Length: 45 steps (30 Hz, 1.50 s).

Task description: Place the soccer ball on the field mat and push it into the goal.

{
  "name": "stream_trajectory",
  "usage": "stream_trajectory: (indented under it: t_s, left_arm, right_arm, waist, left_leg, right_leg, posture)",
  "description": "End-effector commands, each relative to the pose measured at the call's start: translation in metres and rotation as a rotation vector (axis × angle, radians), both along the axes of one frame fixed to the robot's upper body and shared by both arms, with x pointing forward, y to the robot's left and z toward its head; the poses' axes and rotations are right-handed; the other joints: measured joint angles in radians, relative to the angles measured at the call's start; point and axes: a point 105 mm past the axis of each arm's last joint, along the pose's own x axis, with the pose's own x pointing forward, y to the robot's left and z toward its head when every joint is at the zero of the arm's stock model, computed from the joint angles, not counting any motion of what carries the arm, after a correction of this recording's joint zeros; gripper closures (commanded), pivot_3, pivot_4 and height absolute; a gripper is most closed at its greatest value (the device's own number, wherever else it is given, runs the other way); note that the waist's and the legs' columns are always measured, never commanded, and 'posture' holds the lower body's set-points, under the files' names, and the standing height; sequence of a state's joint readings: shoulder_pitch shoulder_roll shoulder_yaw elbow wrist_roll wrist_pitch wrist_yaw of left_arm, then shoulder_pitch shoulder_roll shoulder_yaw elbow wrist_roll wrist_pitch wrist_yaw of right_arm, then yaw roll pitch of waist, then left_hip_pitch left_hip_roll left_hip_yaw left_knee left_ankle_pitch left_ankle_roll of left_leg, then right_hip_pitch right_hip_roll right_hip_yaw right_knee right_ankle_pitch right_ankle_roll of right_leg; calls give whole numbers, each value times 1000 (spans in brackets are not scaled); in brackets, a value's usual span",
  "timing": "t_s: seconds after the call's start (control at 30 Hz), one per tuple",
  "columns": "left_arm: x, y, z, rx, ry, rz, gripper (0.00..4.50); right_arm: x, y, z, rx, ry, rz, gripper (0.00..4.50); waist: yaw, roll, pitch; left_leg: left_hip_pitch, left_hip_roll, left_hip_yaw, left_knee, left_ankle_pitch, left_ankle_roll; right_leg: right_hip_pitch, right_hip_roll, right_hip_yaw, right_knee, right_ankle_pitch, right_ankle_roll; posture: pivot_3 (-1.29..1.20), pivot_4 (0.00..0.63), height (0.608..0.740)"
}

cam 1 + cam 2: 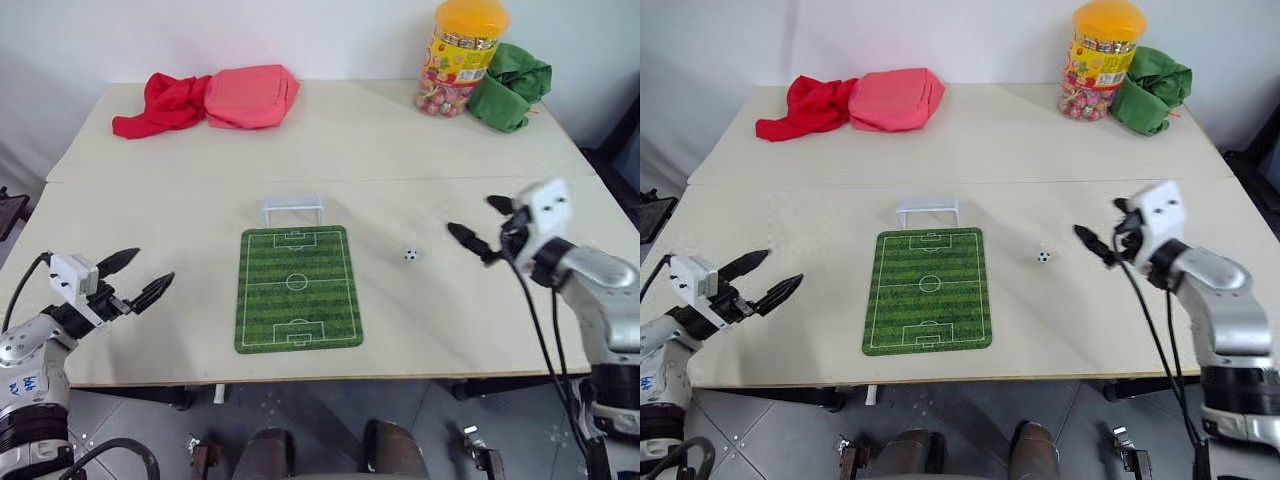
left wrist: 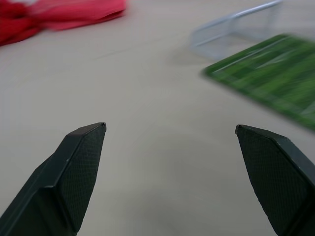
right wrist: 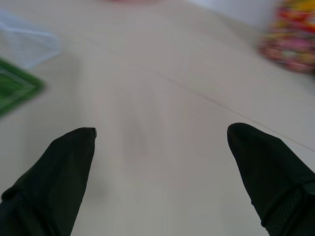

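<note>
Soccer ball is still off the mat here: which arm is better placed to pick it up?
Right, probably. The soccer ball lies on the table right of the field mat, close to the open right gripper. The open left gripper sits beyond the mat's far side.

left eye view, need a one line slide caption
Soccer ball rests on the table beside the field mat, both grippers open.

Lab-like room — plain table (image 1: 150,200), white wall (image 1: 300,30), toy props
</note>
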<state>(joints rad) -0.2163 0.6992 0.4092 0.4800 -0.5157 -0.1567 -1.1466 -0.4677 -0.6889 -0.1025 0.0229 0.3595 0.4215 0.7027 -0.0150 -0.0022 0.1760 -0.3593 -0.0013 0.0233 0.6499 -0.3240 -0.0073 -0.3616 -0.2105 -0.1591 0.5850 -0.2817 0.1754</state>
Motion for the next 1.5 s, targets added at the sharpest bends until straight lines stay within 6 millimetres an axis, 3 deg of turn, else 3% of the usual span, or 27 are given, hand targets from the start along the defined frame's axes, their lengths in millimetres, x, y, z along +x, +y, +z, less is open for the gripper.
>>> stream_trajectory:
  t_s: [0.03,0.23,0.33,0.5,0.6,0.87,0.9,1.0,1.13,1.23,1.33,1.5]
  left_arm:
    - [-15,-14,13,8,-52,-192,0]
    - [-48,-22,-6,137,17,-444,0]
    - [-47,-16,0,81,-15,-380,0]
    - [-60,-12,-9,73,28,-379,0]
    - [-67,-8,-12,77,44,-379,0]
    - [-83,1,-23,121,118,-405,0]
    - [-83,2,-23,125,120,-404,0]
    - [-81,4,-24,144,124,-414,0]
    - [-77,2,-24,162,117,-434,0]
    - [-74,-4,-23,177,97,-471,0]
    - [-75,-13,-29,198,88,-517,0]
    - [-74,-21,-32,165,62,-543,0]
  right_arm:
    - [7,14,-8,-13,46,77,22]
    - [13,35,-38,-59,156,218,22]
    - [18,31,-48,-65,158,206,22]
    - [22,33,-67,-66,201,233,22]
    - [21,39,-70,-76,189,267,634]
    - [21,43,-65,-80,159,281,3385]
    - [21,44,-60,-81,142,283,3622]
    - [21,52,-39,-59,86,310,3651]
    - [11,75,-14,-76,38,400,3651]
    - [-12,114,-2,-113,83,570,3651]
    - [-47,156,-6,-184,172,782,3651]
    - [-84,197,-22,-301,200,982,3651]
  waist:
    - [2,0,0]
    - [-13,0,0]
    - [-16,0,0]
    - [-21,0,0]
    - [-22,0,0]
    - [-23,0,0]
    - [-22,0,0]
    - [-18,1,1]
    - [-15,1,1]
    - [-15,1,1]
    - [-19,1,1]
    - [-13,1,1]
  left_leg:
    - [0,0,0,0,0,0]
    - [-11,0,0,3,-1,0]
    - [-11,0,0,3,-1,0]
    - [-11,1,2,4,-1,0]
    - [-11,2,2,5,-1,0]
    - [-11,3,2,10,-1,0]
    - [-11,3,2,10,-1,0]
    - [-11,3,2,11,-1,0]
    - [-12,4,2,11,-1,-1]
    - [-12,4,2,11,-2,-1]
    - [-12,6,3,11,-2,-2]
    - [-12,11,4,13,-5,-4]
  right_leg:
    - [0,0,0,0,0,0]
    - [-10,0,-1,1,0,0]
    - [-11,1,0,1,0,0]
    - [-11,1,1,2,0,0]
    - [-11,1,1,4,0,0]
    - [-11,2,3,6,1,-2]
    - [-11,2,3,6,1,-2]
    - [-11,2,3,6,2,-3]
    - [-13,3,3,7,2,-3]
    - [-13,3,3,7,2,-3]
    - [-13,5,4,7,2,-3]
    - [-14,10,3,7,2,-3]
  posture:
    - [0,150,740]
    - [0,150,740]
    - [0,150,740]
    - [0,150,740]
    - [0,150,740]
    - [0,150,740]
    - [0,150,740]
    - [0,150,740]
    - [0,150,740]
    - [0,150,740]
    - [0,150,740]
    - [0,150,740]
